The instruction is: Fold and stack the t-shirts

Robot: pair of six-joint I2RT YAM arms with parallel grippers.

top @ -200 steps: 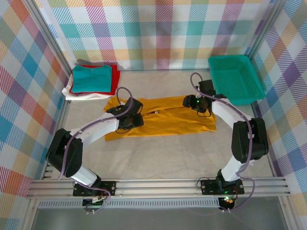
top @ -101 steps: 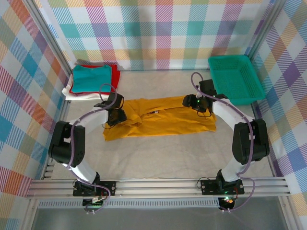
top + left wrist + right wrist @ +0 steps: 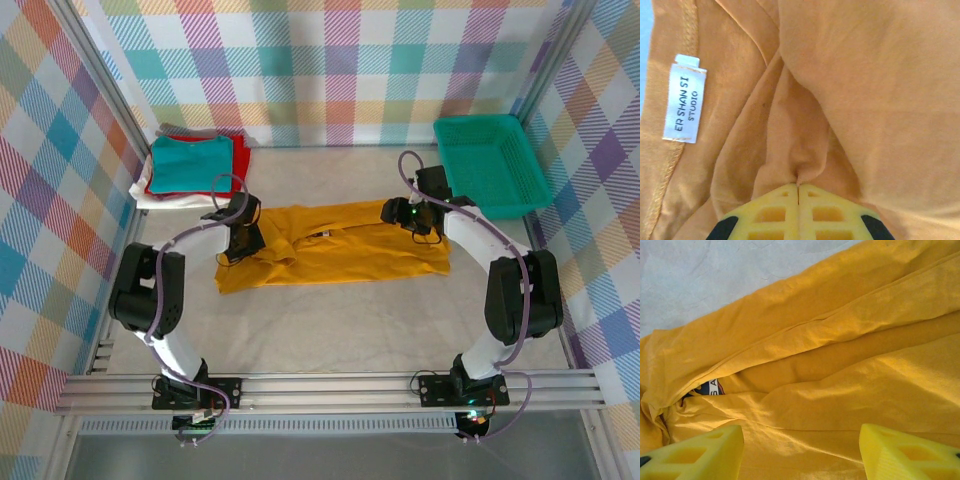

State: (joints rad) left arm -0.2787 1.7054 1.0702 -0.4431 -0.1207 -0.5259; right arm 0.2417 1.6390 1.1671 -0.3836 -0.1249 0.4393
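Observation:
A mustard-yellow t-shirt [image 3: 345, 252] lies across the middle of the table as a long, rumpled band. My left gripper [image 3: 236, 250] is at its left end, shut on a pinched-up fold of the yellow fabric [image 3: 805, 125] right at the fingertips [image 3: 790, 192]; a white neck label [image 3: 684, 102] lies to the left. My right gripper [image 3: 393, 213] hovers open over the shirt's upper right part, its yellow fingers [image 3: 705, 452] wide apart above the cloth [image 3: 840, 340], with the edge of the chest print [image 3: 707, 387] peeking from a fold. Folded t-shirts [image 3: 190, 165], teal over red and white, are stacked at the back left.
A green mesh basket [image 3: 490, 165] stands at the back right, close to the right arm. Checked walls close in the table on three sides. Bare grey tabletop [image 3: 340, 330] stretches between the shirt and the arm bases.
The left arm swung from the shirt's lower left part out to its left end, and its jaws closed on a fold of the fabric. The right gripper stayed in place, open.

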